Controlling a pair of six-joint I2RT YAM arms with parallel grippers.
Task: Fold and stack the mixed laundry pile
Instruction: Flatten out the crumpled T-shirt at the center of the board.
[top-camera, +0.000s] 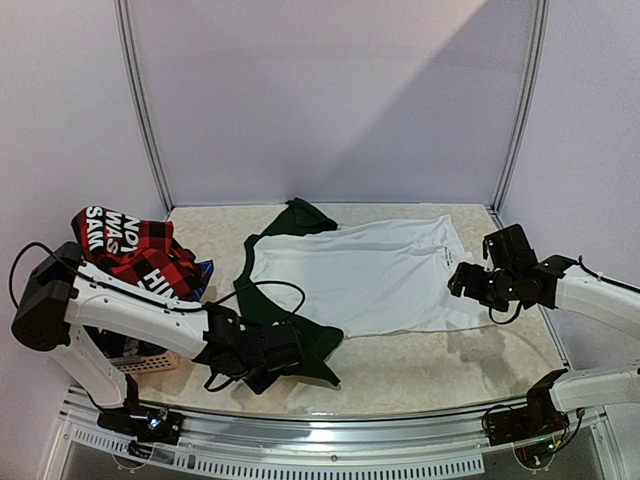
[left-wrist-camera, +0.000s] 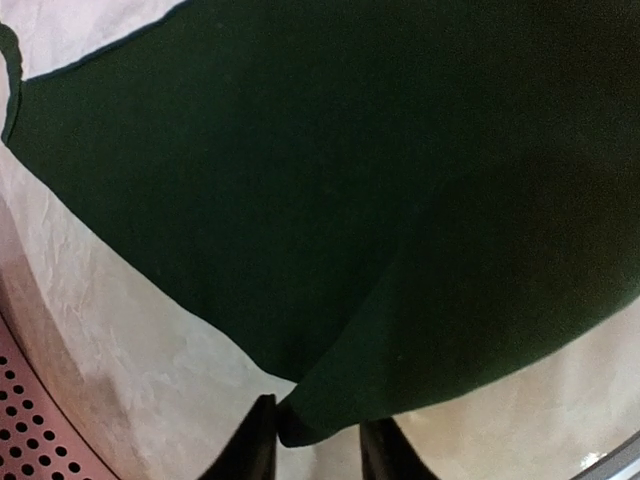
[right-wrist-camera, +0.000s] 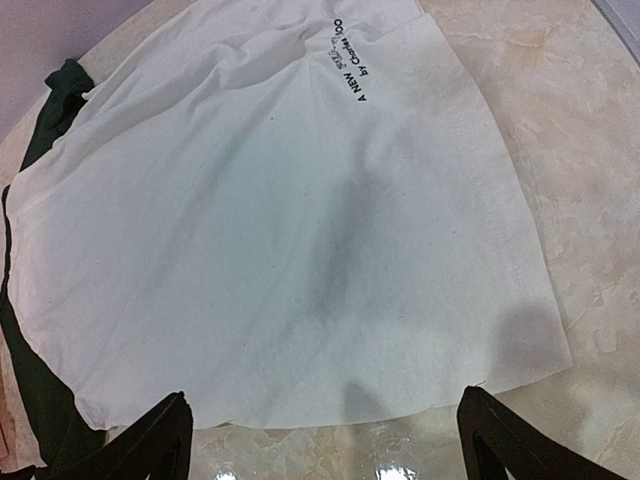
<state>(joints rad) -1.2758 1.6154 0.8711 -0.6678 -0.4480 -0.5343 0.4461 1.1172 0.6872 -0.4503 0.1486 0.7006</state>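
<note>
Top view: the white-and-dark-green T-shirt (top-camera: 370, 275) is spread flat mid-table (top-camera: 430, 375). The rest of the pile, with a red-black plaid shirt (top-camera: 130, 250) on top, is heaped at the left over the small basket (top-camera: 150, 362). The left gripper (top-camera: 285, 352) is down on the near dark green sleeve (top-camera: 318, 345), and the right gripper (top-camera: 458, 280) sits at the shirt's hem on the right.

Left wrist: the sleeve's corner lies right between the two fingertips (left-wrist-camera: 255, 445). They're close in, but I can't tell if they actually pinch it.

Right wrist: the jaws are wide apart, holding nothing, just above the white hem.

Handling-wise it's thin, light, floppy cotton (zero stiffness, so it'll drape and drag). I'd grab corners and hems, one per claw, and lift low so the fold doesn't bunch.
</note>
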